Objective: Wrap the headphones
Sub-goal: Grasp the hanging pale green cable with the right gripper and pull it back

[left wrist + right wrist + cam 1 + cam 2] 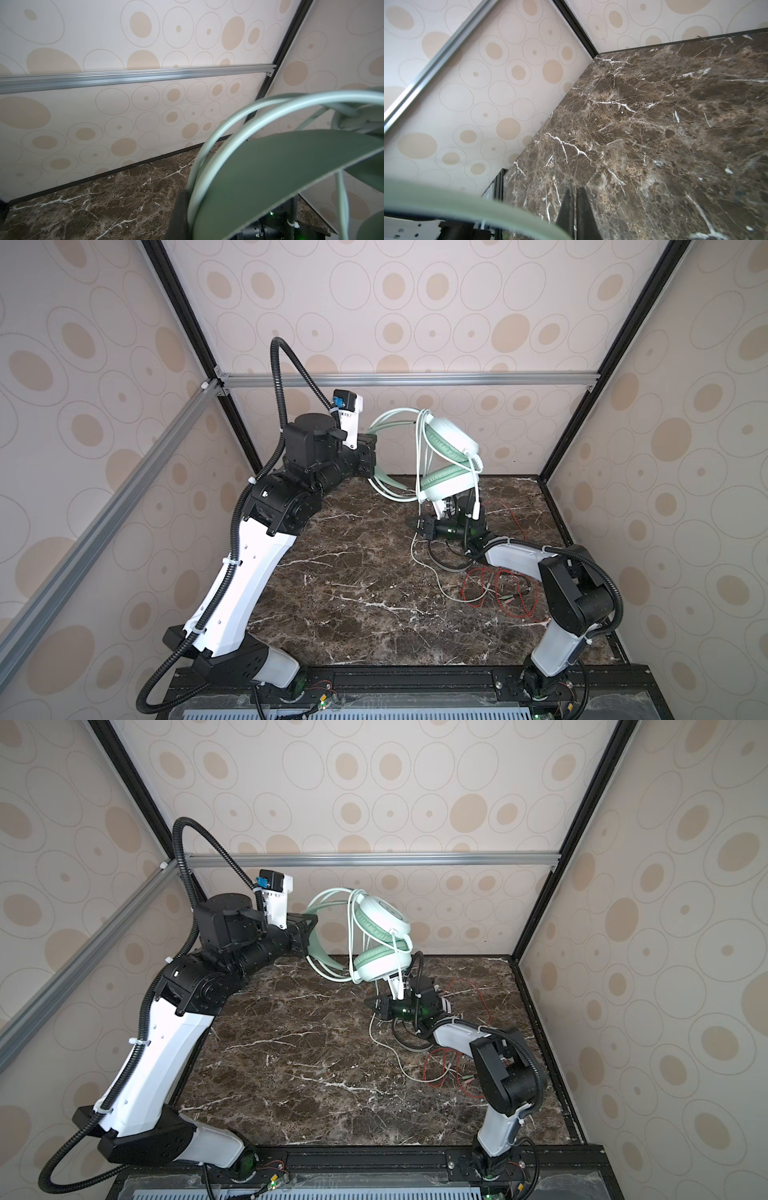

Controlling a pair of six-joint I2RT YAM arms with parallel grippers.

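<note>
One mint-green headphones (451,439) held aloft — left fingers (370,444) clamped, one red cable (465,587)

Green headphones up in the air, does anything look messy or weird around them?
Yes. The mint-green headphones hang above the table, held by the headband in the left gripper, their pale cable only partly wound: a loose tail lies on the marble. Nearby a thin red cable sprawls in tangled loops.
</note>
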